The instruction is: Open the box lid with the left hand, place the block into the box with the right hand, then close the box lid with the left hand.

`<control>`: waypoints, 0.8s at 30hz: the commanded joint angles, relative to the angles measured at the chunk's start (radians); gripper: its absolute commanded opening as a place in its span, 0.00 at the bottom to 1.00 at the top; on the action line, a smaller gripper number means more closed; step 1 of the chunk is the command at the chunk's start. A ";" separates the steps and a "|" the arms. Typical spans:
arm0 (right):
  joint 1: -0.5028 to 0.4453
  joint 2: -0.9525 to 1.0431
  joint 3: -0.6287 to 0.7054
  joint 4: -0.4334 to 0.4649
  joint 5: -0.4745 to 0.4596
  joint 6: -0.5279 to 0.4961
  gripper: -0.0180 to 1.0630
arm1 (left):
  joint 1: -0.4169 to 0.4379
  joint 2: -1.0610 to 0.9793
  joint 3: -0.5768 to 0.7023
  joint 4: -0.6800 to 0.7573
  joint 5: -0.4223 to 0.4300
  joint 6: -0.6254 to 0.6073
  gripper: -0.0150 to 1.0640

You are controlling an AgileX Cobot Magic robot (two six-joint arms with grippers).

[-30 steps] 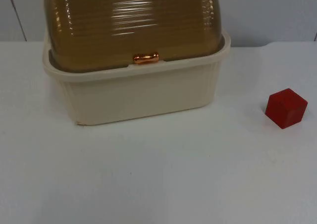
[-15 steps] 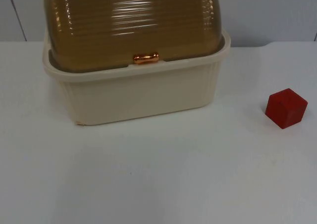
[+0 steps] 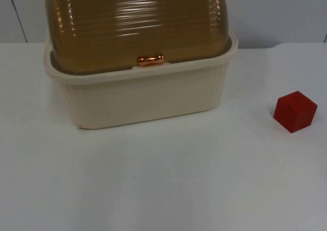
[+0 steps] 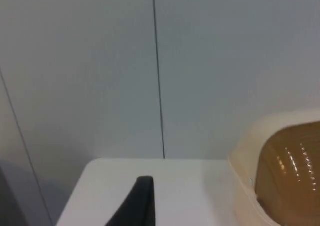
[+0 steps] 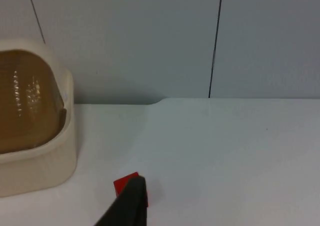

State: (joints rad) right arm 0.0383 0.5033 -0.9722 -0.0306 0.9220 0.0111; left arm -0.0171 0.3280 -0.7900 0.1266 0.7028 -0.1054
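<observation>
The cream box [image 3: 143, 95] stands toward the left of the white desk [image 3: 168, 180], close to the grey partition wall [image 3: 286, 11]. Its amber ribbed lid [image 3: 133, 26] is down, and the copper handle [image 3: 150, 60] sits at the front rim. To the right, well apart from the box, the red block [image 3: 295, 111] rests alone on the desk near the picture's right edge.

The left wrist view gives what the top view lacks: the left hand [image 4: 136, 203], seen as one black fingertip, above the desk's far corner beside the box's end; whether it is spread or pressed together I cannot tell. The right wrist view shows the right hand [image 5: 127, 203], also a single dark fingertip, in line with the block [image 5: 125, 184], probably still short of it; its state cannot be told either.

Between box and block the desk is bare, as is the wide stretch in front of both.
</observation>
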 commanded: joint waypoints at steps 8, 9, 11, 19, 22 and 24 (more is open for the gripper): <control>-0.005 0.117 -0.008 -0.038 -0.133 0.003 0.99 | -0.005 0.260 -0.023 -0.009 -0.073 -0.012 0.99; -0.005 0.127 -0.008 -0.038 -0.132 0.003 0.99 | -0.005 0.288 -0.029 -0.009 -0.088 -0.012 0.99; -0.005 0.133 -0.008 -0.038 -0.132 0.003 0.99 | -0.005 0.353 -0.044 -0.011 -0.147 -0.012 0.99; -0.005 0.132 -0.010 -0.048 -0.136 0.003 0.99 | -0.031 0.462 -0.044 -0.072 -0.150 0.223 0.99; -0.005 0.132 -0.010 -0.048 -0.141 0.003 0.99 | -0.130 0.514 -0.044 -0.142 -0.106 0.364 0.99; -0.005 0.132 -0.010 -0.048 -0.152 0.003 0.99 | -0.208 0.551 -0.044 -0.166 -0.116 0.364 0.99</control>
State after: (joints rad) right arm 0.0383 0.6365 -0.9746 -0.0716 0.7921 0.0111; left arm -0.1740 0.8564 -0.8276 0.0000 0.5923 0.2341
